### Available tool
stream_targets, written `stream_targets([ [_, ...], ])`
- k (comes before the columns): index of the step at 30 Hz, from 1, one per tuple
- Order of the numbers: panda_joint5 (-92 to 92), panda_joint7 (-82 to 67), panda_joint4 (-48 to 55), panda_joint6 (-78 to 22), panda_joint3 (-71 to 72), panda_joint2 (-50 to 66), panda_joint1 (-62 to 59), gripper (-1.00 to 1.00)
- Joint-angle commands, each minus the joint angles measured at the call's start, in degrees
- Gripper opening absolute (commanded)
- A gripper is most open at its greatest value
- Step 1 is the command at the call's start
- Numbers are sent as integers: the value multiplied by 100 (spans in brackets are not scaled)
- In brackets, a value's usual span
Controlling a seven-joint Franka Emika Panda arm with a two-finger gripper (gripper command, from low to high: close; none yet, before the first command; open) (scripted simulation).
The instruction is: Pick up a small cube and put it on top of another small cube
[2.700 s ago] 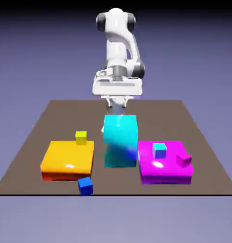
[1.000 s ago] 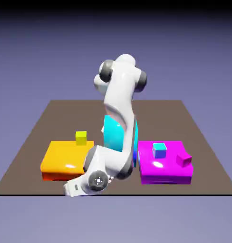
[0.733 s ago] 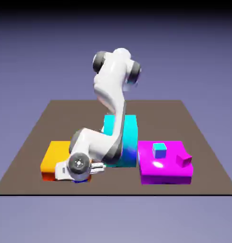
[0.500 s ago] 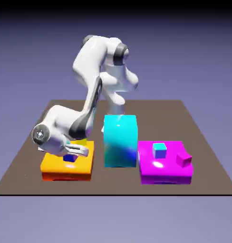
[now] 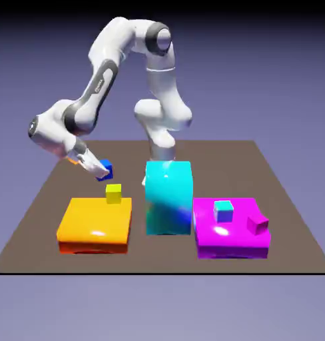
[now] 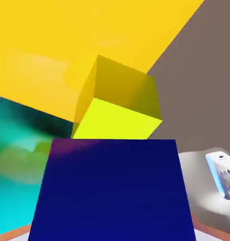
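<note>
blue cube (image 5: 104, 166) now lifted off the table, pinched in my gripper (image 5: 100, 172).
yellow-green cube (image 5: 113, 193) on the orange block (image 5: 95, 223) sits just below and ahead; i'm carrying, placement comes next.

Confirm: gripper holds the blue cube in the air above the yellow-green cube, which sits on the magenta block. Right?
Not quite. The gripper does hold the blue cube above the yellow-green cube, but that cube sits on the orange block, not the magenta block. The exterior view shows it.
</note>
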Motion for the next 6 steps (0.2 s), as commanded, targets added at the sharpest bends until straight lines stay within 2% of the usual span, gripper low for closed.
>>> stream_targets([
  [1,25,-27,-208,228,23,23,4,-100],
  [3,68,-60,-446,491,49,50,30,-100],
  [4,68,-60,-446,491,49,50,30,100],
  [6,30,-32,-239,262,26,27,8,100],
])
